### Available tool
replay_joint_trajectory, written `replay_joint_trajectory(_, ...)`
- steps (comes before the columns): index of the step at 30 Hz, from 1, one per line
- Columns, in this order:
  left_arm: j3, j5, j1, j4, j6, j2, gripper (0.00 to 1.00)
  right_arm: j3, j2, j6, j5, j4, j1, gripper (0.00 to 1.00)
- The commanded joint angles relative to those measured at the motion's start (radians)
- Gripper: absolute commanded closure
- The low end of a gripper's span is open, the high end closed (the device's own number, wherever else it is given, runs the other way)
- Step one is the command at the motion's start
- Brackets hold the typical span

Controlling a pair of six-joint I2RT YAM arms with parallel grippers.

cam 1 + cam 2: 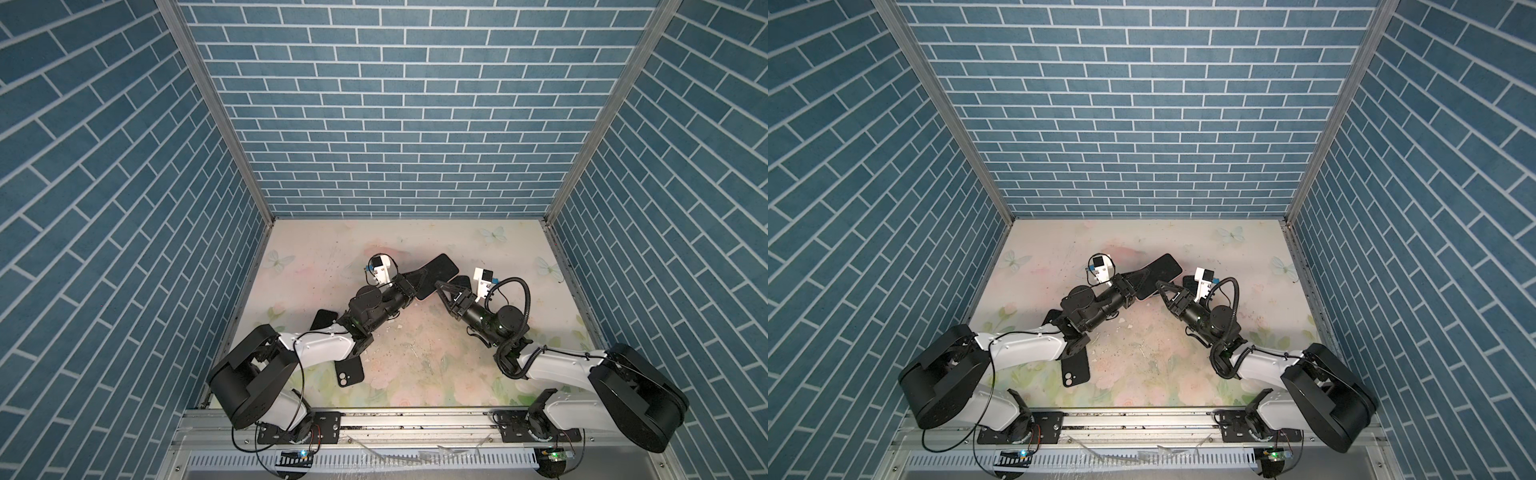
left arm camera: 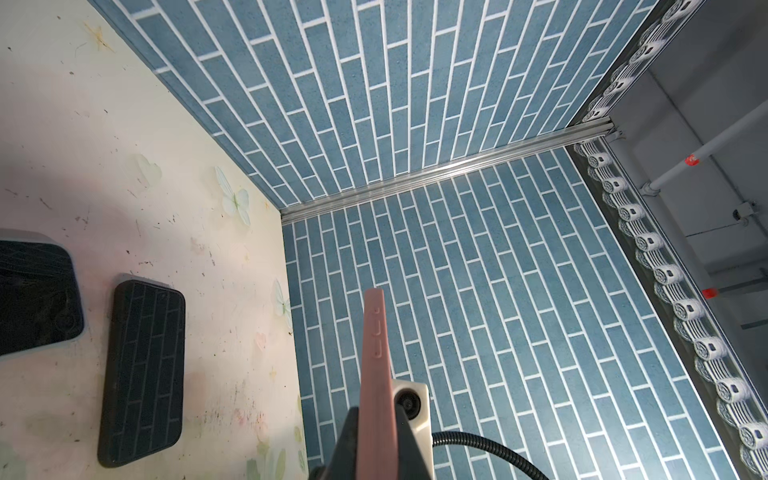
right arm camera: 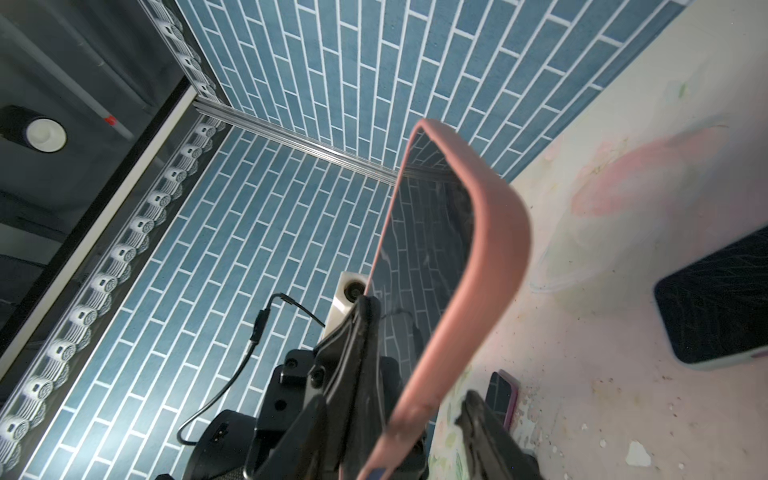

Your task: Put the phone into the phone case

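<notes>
The phone [image 3: 424,249], black screen showing, sits inside a pink phone case [image 3: 498,257]. My left gripper [image 2: 376,409] is shut on the case's edge and holds it tilted above the table, seen in both top views [image 1: 438,270] [image 1: 1160,272]. My right gripper [image 3: 395,399] stands open around the case's lower end. One of its fingers [image 3: 482,424] is clearly apart from the pink rim. In a top view the right gripper [image 1: 440,286] meets the left gripper [image 1: 419,277] at mid-table.
A black case with a camera hole [image 1: 350,371] lies near the left arm, and another dark phone [image 1: 324,319] lies beside it. A dark-cased phone [image 2: 141,374], a light-cased phone [image 3: 719,307] and a purple-edged phone [image 3: 503,395] lie on the floral table [image 1: 415,361]. Brick walls enclose three sides.
</notes>
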Motion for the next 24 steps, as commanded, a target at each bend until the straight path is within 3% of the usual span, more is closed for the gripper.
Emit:
replay_joint_trajectory(1,0.017,-0.005,-0.010,0.061,-0.005,-0.013,1.00,0.048,0.042,0.023,0.007,0.120,0.005,0.55)
replay_joint_trajectory(8,0.008,0.001,-0.013,0.095,-0.023,0.013,1.00,0.070,0.057,0.001,0.005,0.116,0.006,0.73)
replay_joint_trajectory(13,0.007,0.005,-0.013,0.091,-0.022,0.020,1.00,0.078,0.079,0.001,0.003,0.109,0.003,0.94)
replay_joint_trajectory(17,0.006,0.019,-0.012,0.086,0.010,0.017,0.78,0.081,0.097,-0.001,-0.005,0.103,-0.004,1.00)
replay_joint_trajectory(19,-0.004,0.017,-0.006,0.055,0.051,-0.010,0.58,0.081,0.090,-0.007,-0.018,0.085,-0.011,1.00)
replay_joint_trajectory(24,-0.046,-0.030,0.036,-0.239,0.244,-0.189,0.28,0.075,0.004,-0.026,-0.097,-0.118,-0.052,1.00)
